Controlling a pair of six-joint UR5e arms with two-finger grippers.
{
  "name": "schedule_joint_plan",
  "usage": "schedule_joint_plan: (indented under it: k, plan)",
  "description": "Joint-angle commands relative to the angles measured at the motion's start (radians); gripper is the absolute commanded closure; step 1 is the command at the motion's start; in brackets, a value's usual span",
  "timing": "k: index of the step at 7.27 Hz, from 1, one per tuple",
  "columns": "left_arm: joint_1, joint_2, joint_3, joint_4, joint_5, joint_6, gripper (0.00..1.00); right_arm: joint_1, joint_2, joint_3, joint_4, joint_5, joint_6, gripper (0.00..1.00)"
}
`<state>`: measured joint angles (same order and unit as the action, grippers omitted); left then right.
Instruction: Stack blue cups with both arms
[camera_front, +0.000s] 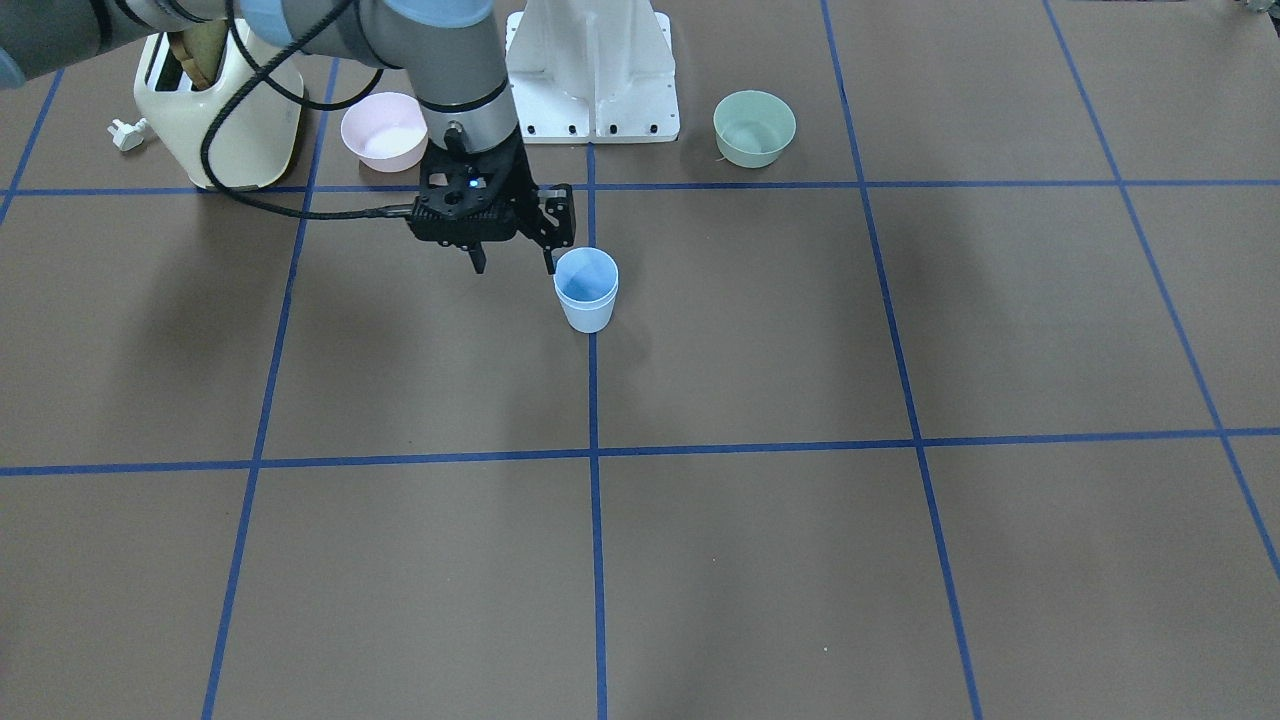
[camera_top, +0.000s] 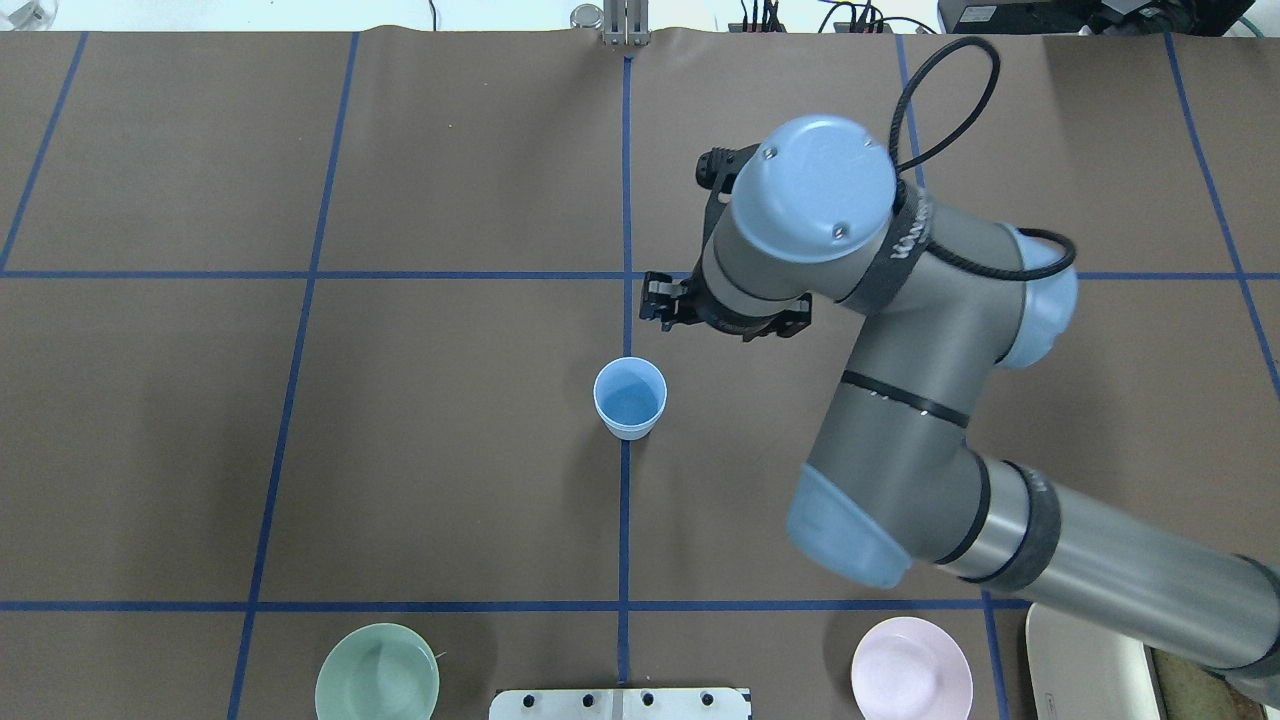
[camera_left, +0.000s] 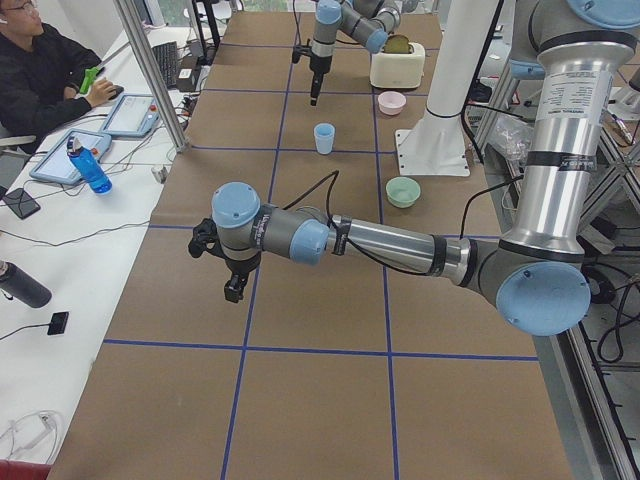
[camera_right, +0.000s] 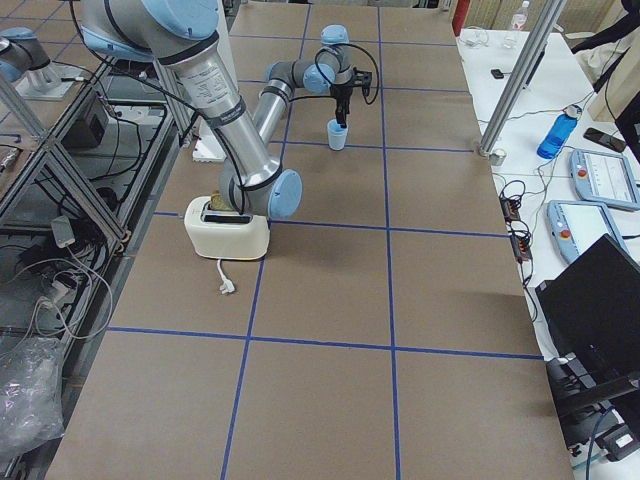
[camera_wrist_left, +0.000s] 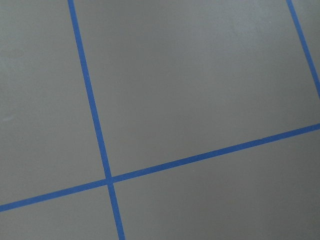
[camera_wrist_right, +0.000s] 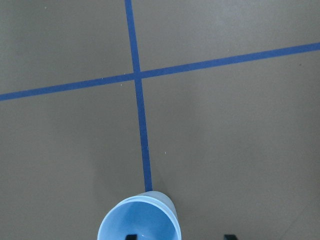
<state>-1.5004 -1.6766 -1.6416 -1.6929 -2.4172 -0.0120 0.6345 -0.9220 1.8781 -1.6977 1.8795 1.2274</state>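
over the brown table (camera_top: 300, 450) my grey right arm (camera_top: 900, 400) holds its black two-finger right gripper (camera_front: 514, 268) wide open and empty, one finger just beside the rim of the nested light-blue plastic cups (camera_front: 586, 295). my left gripper (camera_left: 232, 292), well apart: i cannot tell its opening.

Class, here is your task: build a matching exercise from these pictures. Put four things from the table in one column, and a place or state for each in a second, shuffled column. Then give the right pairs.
Column one
1. blue cups
2. pink bowl
3. pale green bowl
4. right end effector

Column two
A. open, holding nothing
B. beside the pedestal, on the robot's left side
C. nested, upright on the centre tape line
D. between the toaster and the pedestal

Right pairs: 1-C, 2-D, 3-B, 4-A
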Motion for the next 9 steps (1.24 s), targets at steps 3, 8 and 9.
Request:
schedule_joint_plan:
  k: [3, 8, 9]
  plan:
    - [-0.072, -0.005, 0.113, -0.007, -0.022, 0.173, 0.02, 0.5, -0.295, -0.02, 0.004, 0.271, -0.677, 0.0]
    - [-0.124, -0.026, 0.198, -0.008, -0.037, 0.274, 0.02, 0.839, -0.385, -0.471, 0.236, 0.417, -1.201, 0.0]
    - [-0.126, -0.026, 0.2, -0.011, -0.037, 0.274, 0.02, 0.855, -0.385, -0.546, 0.312, 0.423, -1.201, 0.0]
